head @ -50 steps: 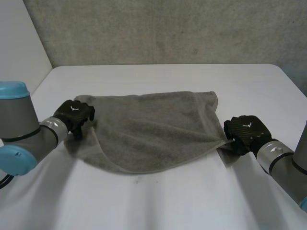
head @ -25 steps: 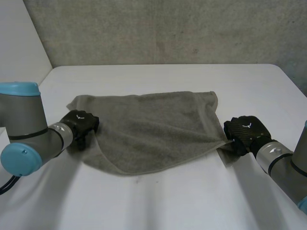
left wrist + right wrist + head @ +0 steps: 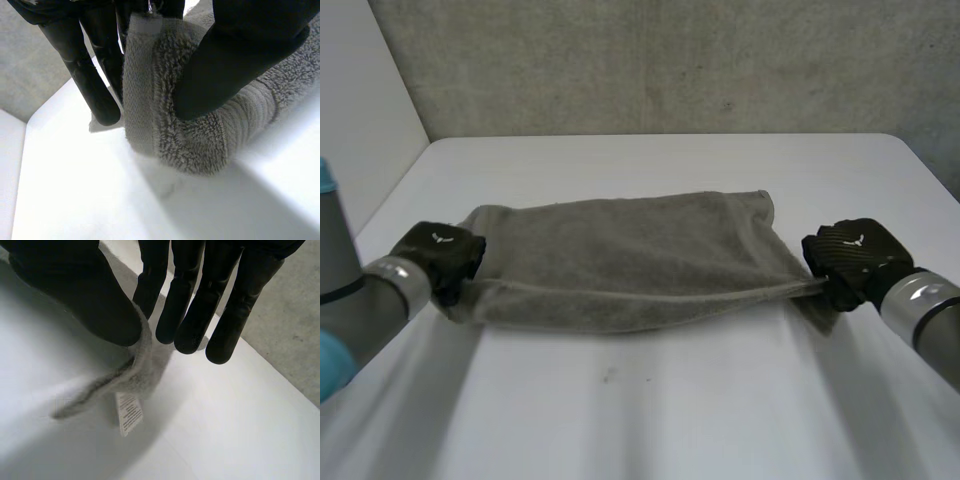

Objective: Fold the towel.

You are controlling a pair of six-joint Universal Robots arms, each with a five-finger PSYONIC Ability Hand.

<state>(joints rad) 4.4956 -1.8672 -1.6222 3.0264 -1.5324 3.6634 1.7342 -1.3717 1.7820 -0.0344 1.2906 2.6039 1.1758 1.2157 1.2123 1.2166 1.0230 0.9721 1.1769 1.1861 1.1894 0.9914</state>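
Grey towel point(image 3: 630, 265) sits mid tabletop point(image 3: 650, 410), pulled taut left-right betw. the two hands. Left hand point(image 3: 440, 258) is clamped on the towel's left end, w/ a thick bunch of cloth pinched betw. thumb and fingers. Right hand point(image 3: 855, 260) pinches the thin edge at the right end under its thumb. A white label point(image 3: 129, 412) hangs just below that pinch.

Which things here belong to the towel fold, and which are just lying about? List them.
In the job: grey towel; left hand, pinching one end; right hand, pinching the other end.
Just there: white table under it; grey wall behind.
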